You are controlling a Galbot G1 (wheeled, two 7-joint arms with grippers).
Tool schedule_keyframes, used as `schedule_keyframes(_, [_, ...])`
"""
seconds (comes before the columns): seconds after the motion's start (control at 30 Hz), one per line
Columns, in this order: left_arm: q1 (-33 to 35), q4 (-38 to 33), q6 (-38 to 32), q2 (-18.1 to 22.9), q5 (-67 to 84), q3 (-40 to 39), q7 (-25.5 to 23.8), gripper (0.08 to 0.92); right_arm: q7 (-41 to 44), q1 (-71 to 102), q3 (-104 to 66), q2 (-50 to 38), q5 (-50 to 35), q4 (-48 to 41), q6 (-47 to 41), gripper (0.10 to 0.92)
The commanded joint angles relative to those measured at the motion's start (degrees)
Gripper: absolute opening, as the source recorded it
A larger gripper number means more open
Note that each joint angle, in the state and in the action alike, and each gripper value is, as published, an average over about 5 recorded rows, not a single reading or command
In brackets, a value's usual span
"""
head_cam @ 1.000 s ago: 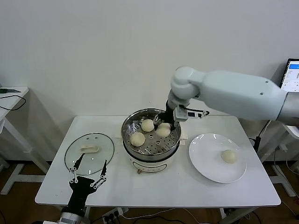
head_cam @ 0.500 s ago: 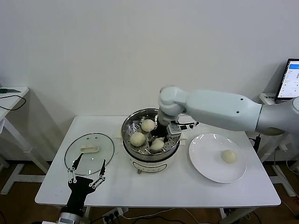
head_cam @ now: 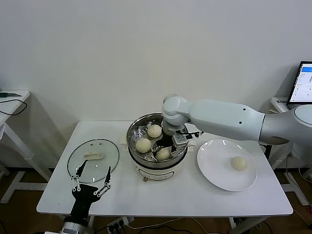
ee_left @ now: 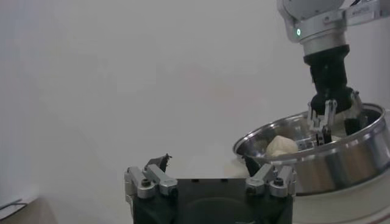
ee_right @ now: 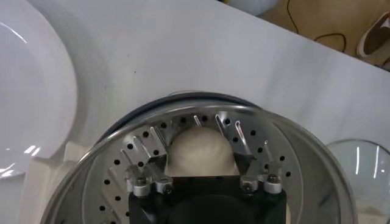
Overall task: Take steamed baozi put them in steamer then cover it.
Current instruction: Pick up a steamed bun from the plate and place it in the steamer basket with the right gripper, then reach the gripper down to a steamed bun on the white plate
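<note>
Three smooth cream-white dough buns [head_cam: 155,143] lie on the perforated tray inside the round stainless-steel steamer [head_cam: 134,130]. The right pincer [head_cam: 163,150] reaches into the steamer; its fingers stand spread on either side of the nearest bun, apparently released. One bun [head_cam: 238,163] remains on the flat white plate [head_cam: 214,170] right of the steamer. The clear glass lid [head_cam: 92,158] lies left of the steamer on the white desk [head_cam: 146,195], with the left pincer [head_cam: 91,184] nearby, spread wide and idle. Remaining: the fourth bun, then the cover.
</note>
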State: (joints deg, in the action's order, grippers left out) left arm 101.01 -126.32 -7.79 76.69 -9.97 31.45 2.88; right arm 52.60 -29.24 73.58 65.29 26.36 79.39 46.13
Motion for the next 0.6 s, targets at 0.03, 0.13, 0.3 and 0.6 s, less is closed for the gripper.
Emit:
schedule_keyframes(0.03, [-0.2,0.14,0.12,-0.04,-0.01,-0.2,0.03,0.823,-1.04,-1.48,-2.17,-2.42,-0.25,0.68,-0.32,0.822])
schedule_keyframes(0.13, [-0.19,0.01,0.22,-0.02,-0.03,-0.34,0.03,0.823,-1.53,-2.56,-5.69,-5.76,-2.21,0.68,-0.87,0.822])
schedule_keyframes(0.3, [-0.32,-0.02,0.4,-0.24,-0.06,-0.26,0.04,0.823,2.67,-5.38,-8.25,-14.41,-17.1,-1.52,-10.1,0.823])
schedule_keyframes(0.6, [-0.55,0.06,0.78,-0.35,-0.22,-0.93,0.03,0.823,11.53,-8.11,-1.18,-27.96,-46.76,-10.86,-45.44,0.823])
